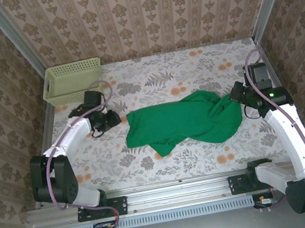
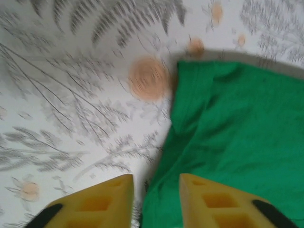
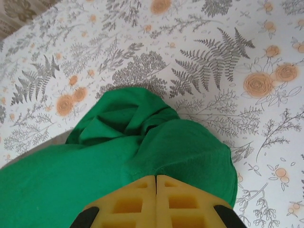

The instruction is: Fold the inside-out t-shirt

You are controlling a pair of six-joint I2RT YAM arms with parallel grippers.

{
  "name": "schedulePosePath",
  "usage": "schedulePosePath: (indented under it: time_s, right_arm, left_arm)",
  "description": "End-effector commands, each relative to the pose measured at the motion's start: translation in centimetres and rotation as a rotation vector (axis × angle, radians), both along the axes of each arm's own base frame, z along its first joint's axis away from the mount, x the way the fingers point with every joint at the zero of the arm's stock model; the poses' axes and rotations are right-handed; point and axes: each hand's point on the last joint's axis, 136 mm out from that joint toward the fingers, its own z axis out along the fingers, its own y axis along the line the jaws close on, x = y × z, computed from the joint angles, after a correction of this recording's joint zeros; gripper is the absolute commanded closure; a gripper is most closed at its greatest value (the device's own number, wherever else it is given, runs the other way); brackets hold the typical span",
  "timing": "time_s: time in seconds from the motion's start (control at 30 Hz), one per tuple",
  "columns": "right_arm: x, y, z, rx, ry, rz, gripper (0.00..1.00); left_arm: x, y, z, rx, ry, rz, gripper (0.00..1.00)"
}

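Note:
The inside-out t-shirt [image 1: 183,121] lies crumpled and bright green across the middle of the table. At its left edge my left gripper [image 1: 115,119] is open. In the left wrist view its yellow fingers [image 2: 107,202] stand apart over the cloth's edge [image 2: 228,137], gripping nothing. At the shirt's right end my right gripper [image 1: 236,94] is shut. In the right wrist view the gripper [image 3: 156,179] has its jaws pressed together on a hemmed edge of the shirt [image 3: 142,142], which bunches up toward the tips.
A pale yellow-green basket [image 1: 72,79] stands at the back left corner. The floral tablecloth [image 1: 158,80] lies bare behind the shirt. Papered walls enclose the table on three sides, and a metal rail [image 1: 172,192] runs along the near edge.

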Motion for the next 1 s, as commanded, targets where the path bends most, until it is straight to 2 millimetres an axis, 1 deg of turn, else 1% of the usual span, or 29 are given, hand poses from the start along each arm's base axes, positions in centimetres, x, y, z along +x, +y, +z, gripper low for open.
schedulePosePath:
  time_s: [0.0,0.07,0.2,0.23,0.27,0.37,0.47,0.5,0.53,0.67,0.7,0.73,0.77,0.8,0.83,0.9,0.97]
  right_arm:
    - [-0.3,-1.0,1.1,-0.033,-0.036,-0.015,1.00]
    - [-0.6,-1.2,0.5,-0.030,-0.022,-0.020,1.00]
    - [-1.0,-1.0,-0.8,-0.012,-0.002,-0.012,1.00]
    - [-1.0,-1.0,-1.0,-0.011,0.002,-0.012,1.00]
    - [-1.1,-1.0,-1.2,-0.011,0.005,-0.013,1.00]
    - [-1.1,-1.1,-1.6,-0.007,0.011,-0.016,1.00]
    - [-1.2,-1.0,-1.6,-0.003,0.004,-0.008,1.00]
    - [-1.2,-1.0,-1.6,-0.002,0.001,-0.008,1.00]
    - [-1.3,-1.0,-1.7,-0.002,0.004,-0.007,1.00]
    - [-1.6,-1.2,-2.0,-0.003,0.016,-0.016,1.00]
    - [-1.7,-1.3,-2.1,-0.001,0.017,-0.019,1.00]
    - [-1.7,-1.3,-2.0,0.002,0.012,-0.019,1.00]
    - [-1.7,-1.2,-1.9,0.006,0.007,-0.018,1.00]
    - [-1.6,-1.2,-1.7,0.008,0.002,-0.015,1.00]
    - [-1.5,-1.1,-1.2,0.011,-0.008,-0.010,1.00]
    - [-1.1,-0.9,0.2,0.016,-0.043,0.005,1.00]
    - [-0.4,-0.5,2.4,0.025,-0.099,0.028,1.00]
  left_arm:
    - [-1.9,-0.8,-1.3,0.037,0.008,-0.026,0.63]
    - [-3.2,-1.1,-2.7,0.032,0.037,-0.036,0.62]
    - [-5.7,-1.5,-4.6,0.055,0.082,-0.052,0.60]
    - [-6.1,-1.4,-5.1,0.058,0.091,-0.045,0.59]
    - [-7.0,-2.3,-5.7,0.063,0.103,-0.077,0.58]
    - [-8.0,-2.6,-7.2,0.063,0.134,-0.074,0.55]
    - [-7.9,-2.8,-8.5,0.065,0.150,-0.065,0.56]
    - [-7.7,-2.7,-8.8,0.075,0.150,-0.062,0.58]
    - [-7.4,-2.6,-9.3,0.086,0.151,-0.058,0.63]
    - [-5.7,-2.7,-9.9,0.096,0.152,-0.053,0.91]
    - [-5.2,-2.6,-9.7,0.097,0.147,-0.047,0.97]
    - [-4.7,-2.6,-9.3,0.090,0.141,-0.043,1.00]
    - [-4.1,-2.7,-8.7,0.078,0.128,-0.039,1.00]
    - [-3.3,-2.0,-8.0,0.069,0.118,-0.015,1.00]
    - [-2.6,-1.7,-6.8,0.058,0.096,-0.005,1.00]
    - [-1.1,-1.1,-3.6,0.040,0.026,0.007,1.00]
    - [0.6,-0.1,1.0,0.025,-0.075,0.025,1.00]
